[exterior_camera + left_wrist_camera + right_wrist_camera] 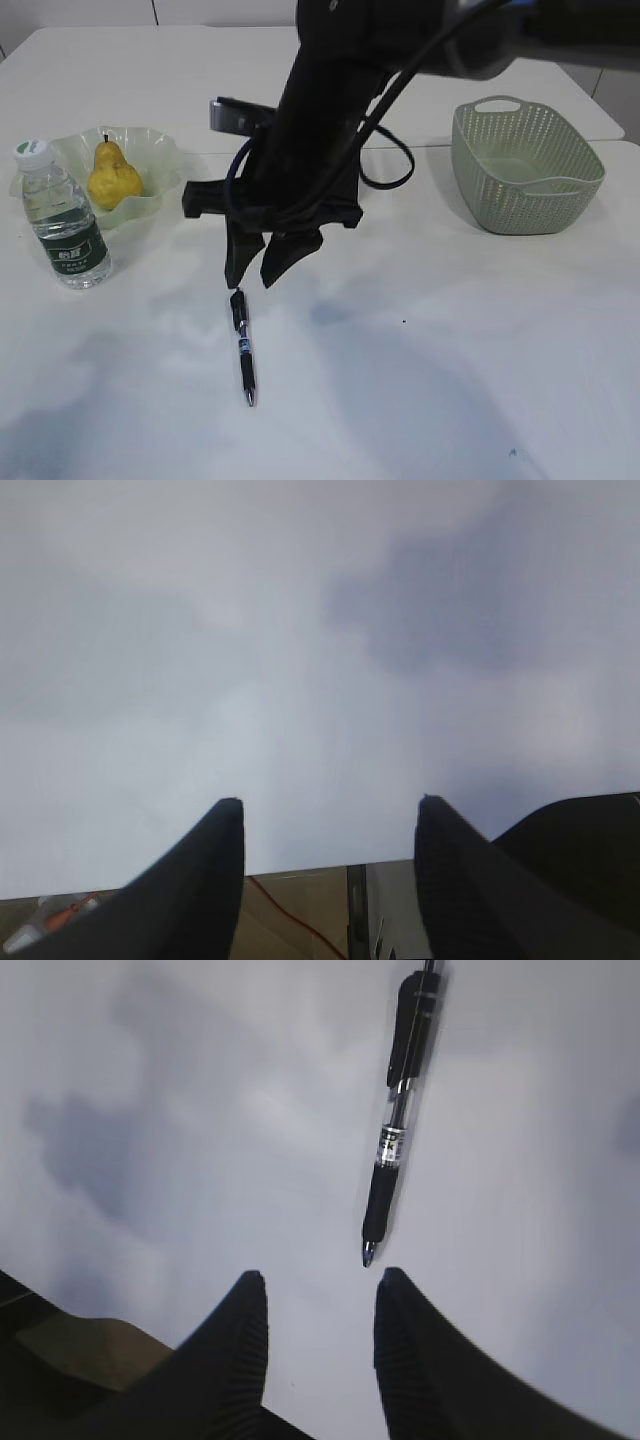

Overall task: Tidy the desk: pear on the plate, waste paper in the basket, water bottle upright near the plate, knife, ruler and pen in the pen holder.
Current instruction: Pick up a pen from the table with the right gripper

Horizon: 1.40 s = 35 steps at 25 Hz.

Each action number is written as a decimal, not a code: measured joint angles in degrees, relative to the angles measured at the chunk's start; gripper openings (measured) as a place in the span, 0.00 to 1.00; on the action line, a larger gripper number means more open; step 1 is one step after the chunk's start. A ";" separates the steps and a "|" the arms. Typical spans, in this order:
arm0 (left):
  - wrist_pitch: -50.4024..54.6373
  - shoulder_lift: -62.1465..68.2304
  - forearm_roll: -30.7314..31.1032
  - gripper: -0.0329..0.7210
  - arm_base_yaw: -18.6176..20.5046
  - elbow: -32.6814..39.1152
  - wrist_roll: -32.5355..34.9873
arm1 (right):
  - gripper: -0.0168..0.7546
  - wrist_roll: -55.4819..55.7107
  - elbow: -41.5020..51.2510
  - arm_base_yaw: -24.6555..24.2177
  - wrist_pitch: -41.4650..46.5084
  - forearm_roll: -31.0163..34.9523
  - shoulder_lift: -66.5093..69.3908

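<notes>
White table (pixel 450 350); right arm (pixel 330 120) angled down, jaws parted, empty, above pen (pixel 243 345).

This looks like a robot lab or test room set up as a desk. A bare white worktop (pixel 480 330) stretches under the right claw (pixel 262 268), with only a few staged things around it (a pen (pixel 243 345) just below it), and black cabling (pixel 395 165) loops behind the arm.

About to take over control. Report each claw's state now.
Left claw: open, holding nothing, bare table beneath.
Right claw: open, holding nothing, just short of the pen tip.
</notes>
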 joint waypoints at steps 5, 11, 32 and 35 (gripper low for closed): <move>0.37 0.00 0.00 0.55 0.00 0.00 0.00 | 0.41 2.88 0.00 3.20 -5.62 -0.65 4.13; 1.71 0.00 0.00 0.55 0.00 0.00 0.00 | 0.41 3.89 -1.79 3.94 -8.42 -2.77 9.28; 2.32 0.00 -0.09 0.55 0.00 0.00 0.00 | 0.41 7.95 -12.02 3.94 -3.37 -13.23 14.68; 2.32 0.00 -0.09 0.55 0.00 0.00 0.00 | 0.41 8.31 -12.02 4.06 -3.17 -13.12 15.42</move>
